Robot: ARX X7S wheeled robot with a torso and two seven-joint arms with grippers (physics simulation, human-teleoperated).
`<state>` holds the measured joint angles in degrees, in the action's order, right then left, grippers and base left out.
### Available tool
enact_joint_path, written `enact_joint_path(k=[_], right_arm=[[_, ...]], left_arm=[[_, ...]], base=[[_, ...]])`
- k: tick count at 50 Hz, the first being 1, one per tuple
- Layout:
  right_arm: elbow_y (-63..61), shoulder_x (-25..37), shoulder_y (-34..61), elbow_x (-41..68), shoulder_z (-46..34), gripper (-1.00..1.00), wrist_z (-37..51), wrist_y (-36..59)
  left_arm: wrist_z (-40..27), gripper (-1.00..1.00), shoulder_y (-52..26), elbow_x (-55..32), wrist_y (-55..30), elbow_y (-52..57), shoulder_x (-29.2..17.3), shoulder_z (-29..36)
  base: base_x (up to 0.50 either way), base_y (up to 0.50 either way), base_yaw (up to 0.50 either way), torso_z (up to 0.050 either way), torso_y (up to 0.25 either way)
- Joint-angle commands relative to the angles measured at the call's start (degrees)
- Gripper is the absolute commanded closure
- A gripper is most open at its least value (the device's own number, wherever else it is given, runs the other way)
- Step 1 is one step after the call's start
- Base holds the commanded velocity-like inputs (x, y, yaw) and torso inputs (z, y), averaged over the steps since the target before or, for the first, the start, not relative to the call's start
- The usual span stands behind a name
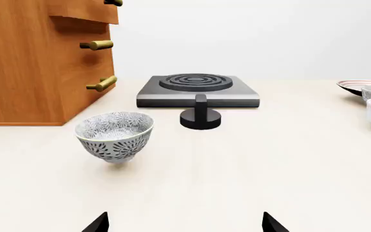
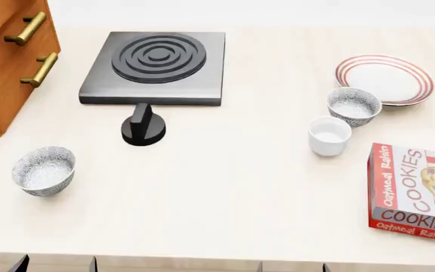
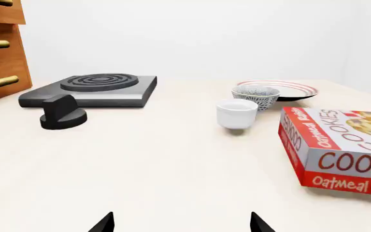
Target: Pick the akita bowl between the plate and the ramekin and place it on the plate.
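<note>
Nothing of the task is done yet. The plate lies bare; the akita bowl stands on the table between it and the ramekin. Both the left gripper and the right gripper wait spread wide with nothing held, well apart from the bowl; reaching, grasping and placing remain.

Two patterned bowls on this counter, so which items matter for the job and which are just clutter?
Job:
speckled grey-and-white akita bowl between plate and cup
red-ringed flat white plate
plain white ramekin

Lying about:
second speckled bowl near the drawers
black hotplate
black knob
red cookie box
wooden drawer unit
</note>
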<state>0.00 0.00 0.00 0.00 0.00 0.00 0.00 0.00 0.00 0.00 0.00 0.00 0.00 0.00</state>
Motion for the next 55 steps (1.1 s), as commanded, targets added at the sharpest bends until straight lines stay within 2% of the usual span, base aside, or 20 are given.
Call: enact_joint_path(k=[1,21,26,31,32,34,38,55], right_arm=[[0.2,0.9,-0.2,1.0,-1.2,-1.0,1.0,0.2],[-0.6,3.5,0.5,2.0,-3.7,-1.0,5.8,0.9],[-7.2,4.4,2.0,1.9,-2.5,-1.0,8.0,5.1],[-16.7,5.9,3.0,1.3,-2.2,-1.0,9.0,11.0],[-23.0,6.5,3.5,3.1,-1.1,-1.0,8.6,14.9],[-27.4,7.0,4.2,3.5,-0.4,-1.0,9.0,17.5],[-33.0,7.8,5.1,4.8,0.7,-1.0,9.2,21.3],[-39.2,10.0,4.8,4.7,0.5,-1.0,10.1,23.6]], left_arm=[[-1.5,-1.0,0.0,0.3,-1.3,-0.3,-1.1,1.3],[-5.8,-1.0,-1.4,-2.1,0.2,-1.1,-3.3,3.5],[-6.3,-1.0,-2.8,-4.4,-4.5,6.5,-4.2,2.5],[-6.0,-1.0,-3.6,-5.6,-10.3,15.0,-5.8,2.7],[-6.0,-1.0,-4.2,-6.1,-12.6,18.6,-6.4,2.5],[-6.4,-1.0,-5.5,-7.3,-15.2,22.4,-6.7,1.7],[-7.0,-1.0,-6.6,-9.1,-19.8,28.2,-7.6,0.6],[-7.8,-1.0,-6.2,-11.6,-20.4,32.6,-8.9,-0.5]], base=[[0.0,0.0,0.0,0.0,0.0],[0.0,0.0,0.0,0.0,0.0],[0.18,0.0,0.0,0.0,0.0],[0.45,0.0,0.0,0.0,0.0],[0.5,0.0,0.0,0.0,0.0],[0.5,0.0,0.0,0.0,0.0],[0.5,0.0,0.0,0.0,0.0],[0.5,0.0,0.0,0.0,0.0]])
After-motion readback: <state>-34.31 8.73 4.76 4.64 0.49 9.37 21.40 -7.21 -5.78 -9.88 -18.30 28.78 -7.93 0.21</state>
